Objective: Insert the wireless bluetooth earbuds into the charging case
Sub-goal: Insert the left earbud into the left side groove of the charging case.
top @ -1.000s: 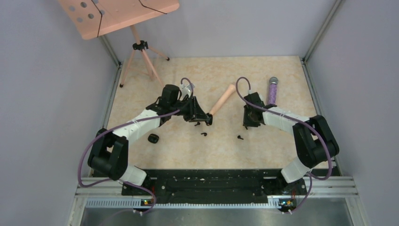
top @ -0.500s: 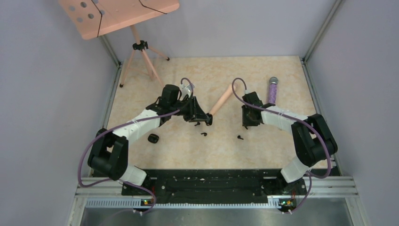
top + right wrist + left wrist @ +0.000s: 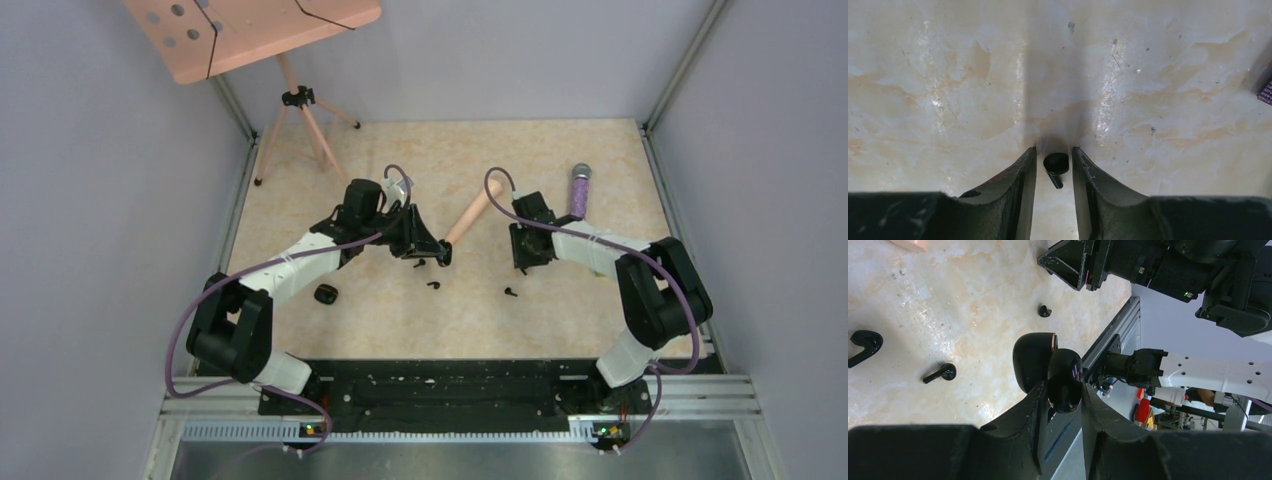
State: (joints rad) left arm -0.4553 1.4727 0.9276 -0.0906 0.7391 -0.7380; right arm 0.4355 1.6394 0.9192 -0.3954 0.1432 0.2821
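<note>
Drift toward ten o'clock brings the right tool (image 3: pixel 1054 152) nearer the left tool (image 3: pixel 1063 390), which clenches the open case (image 3: pixel 1030 360). An earbud (image 3: pixel 1056 164) sits between the right fingers (image 3: pixel 1020 187), grip unclear.

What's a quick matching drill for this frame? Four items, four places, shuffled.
Items
1. charging case
2. earbud
3. purple glittery rod
4. black lump

Places
A. far-right part of the table
B. framed between the open fingers of the right claw in its wrist view, untouched
C. clamped in the left claw
D. lying free on the near-left part of the table

Pairs: 1-C, 2-B, 3-A, 4-D
</note>
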